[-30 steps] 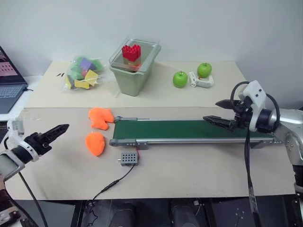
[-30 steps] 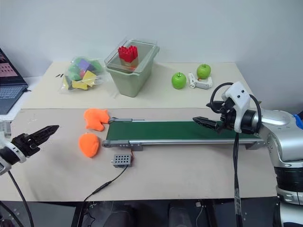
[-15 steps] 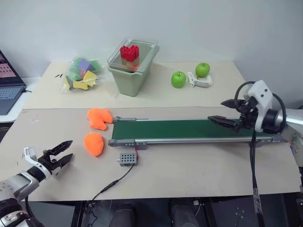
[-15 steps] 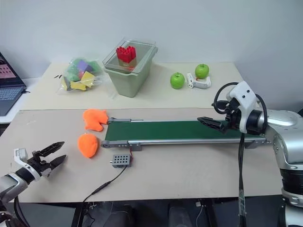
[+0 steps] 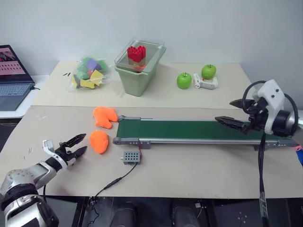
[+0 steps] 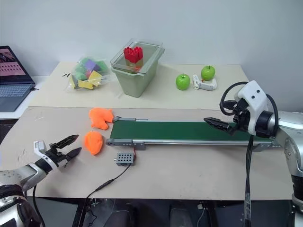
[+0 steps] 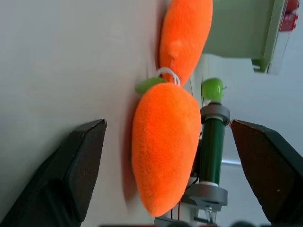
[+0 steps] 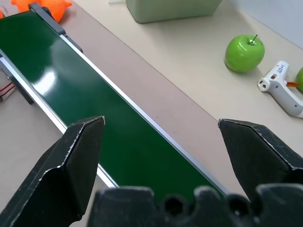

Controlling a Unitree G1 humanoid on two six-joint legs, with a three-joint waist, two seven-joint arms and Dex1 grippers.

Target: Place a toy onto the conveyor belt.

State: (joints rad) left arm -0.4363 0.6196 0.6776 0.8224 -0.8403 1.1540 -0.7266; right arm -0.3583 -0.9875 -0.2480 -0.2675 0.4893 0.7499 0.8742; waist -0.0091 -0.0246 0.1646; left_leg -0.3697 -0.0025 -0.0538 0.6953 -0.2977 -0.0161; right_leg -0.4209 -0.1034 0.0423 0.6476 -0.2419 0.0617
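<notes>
The toy [image 5: 99,141] is an orange egg-shaped plush lying on the table just off the left end of the conveyor belt [image 5: 189,129], a long dark green belt in a grey frame. My left gripper [image 5: 80,143] hovers low over the table, just left of the toy and pointing at it. It is open and apart from the toy. In the left wrist view the toy [image 7: 165,142] lies ahead between the spread fingers, its thin white loop at the far end. My right gripper [image 5: 223,111] is open and empty above the belt's right part.
A lumpier orange toy [image 5: 104,117] lies just behind the egg-shaped one. A grey control box [image 5: 131,157] with a cable sits in front of the belt. At the back are a green bin [image 5: 139,71], a bag of blocks [image 5: 90,78], two apples [image 5: 184,80] and a laptop [image 5: 14,71].
My left gripper has come down to table height and moved right, toward the toy, rolling as it went. The right gripper has barely moved. The camera view has shifted.
</notes>
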